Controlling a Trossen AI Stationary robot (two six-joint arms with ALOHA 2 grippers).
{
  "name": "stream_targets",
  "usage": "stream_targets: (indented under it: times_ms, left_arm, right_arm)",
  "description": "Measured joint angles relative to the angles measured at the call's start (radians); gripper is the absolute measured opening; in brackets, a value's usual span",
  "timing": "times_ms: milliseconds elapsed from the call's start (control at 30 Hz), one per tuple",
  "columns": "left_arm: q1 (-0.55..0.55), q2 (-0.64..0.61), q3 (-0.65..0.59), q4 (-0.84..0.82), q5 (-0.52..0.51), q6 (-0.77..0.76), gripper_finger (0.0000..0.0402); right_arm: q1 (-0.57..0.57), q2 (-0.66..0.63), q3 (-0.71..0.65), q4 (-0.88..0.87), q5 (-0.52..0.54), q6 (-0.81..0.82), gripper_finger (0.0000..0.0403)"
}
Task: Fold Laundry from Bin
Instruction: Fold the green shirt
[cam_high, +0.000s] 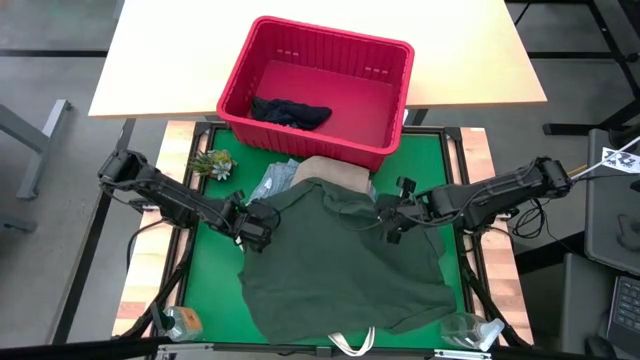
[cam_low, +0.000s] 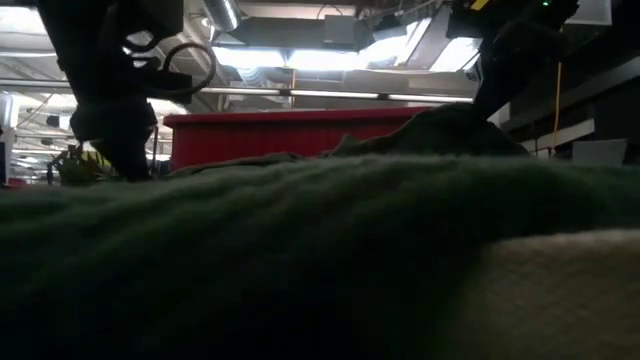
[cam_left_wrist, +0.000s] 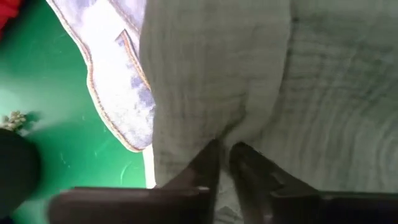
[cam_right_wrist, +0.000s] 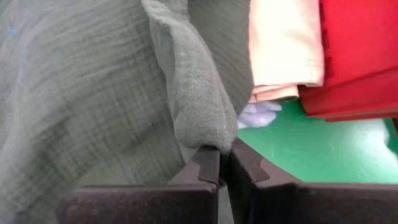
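Your left gripper (cam_left_wrist: 222, 163) is pinched on a fold at the left edge of the olive shirt (cam_high: 340, 255), fingers drawn nearly together with cloth between them. Your right gripper (cam_right_wrist: 224, 167) is clamped the same way on a raised fold at the shirt's right side, near the top edge. The left sits low over the green mat (cam_high: 215, 260), the right higher, one at each side of the garment.

Outward from there, the shirt lies spread across the mat, its lower hem near the front edge. Jeans (cam_high: 272, 182) and a beige cloth (cam_high: 335, 172) peek from under its top edge, against the red bin (cam_high: 318, 90). The bin stands just behind, with one dark garment (cam_high: 290, 112) inside.

You look to be at the start of a fold on the shirt, both corners in hand. The next move calls for lifting both sides evenly and carrying them together, so the cloth doesn't skew or drag the jeans beneath.
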Motion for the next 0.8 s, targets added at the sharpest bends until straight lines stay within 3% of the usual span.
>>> stream_targets:
  times_ms: [67, 367, 600, 800]
  left_arm:
    - [0.0, 0.0, 0.028, -0.048, 0.0, 0.014, 0.001]
    - [0.0, -0.003, 0.193, -0.33, -0.01, 0.026, 0.0002]
    - [0.0, -0.003, 0.328, -0.523, -0.006, 0.075, 0.0001]
    - [-0.012, -0.003, 0.404, -0.566, 0.007, 0.079, 0.0]
  right_arm:
    - [-0.001, -0.015, 0.0, -0.017, 0.019, 0.006, 0.0011]
    - [-0.038, -0.13, 0.0, -0.046, 0.13, 0.055, 0.0012]
    - [-0.038, -0.219, 0.001, -0.099, 0.133, 0.034, 0.0012]
    - [-0.038, -0.267, 0.001, -0.19, 0.13, 0.055, 0.0012]
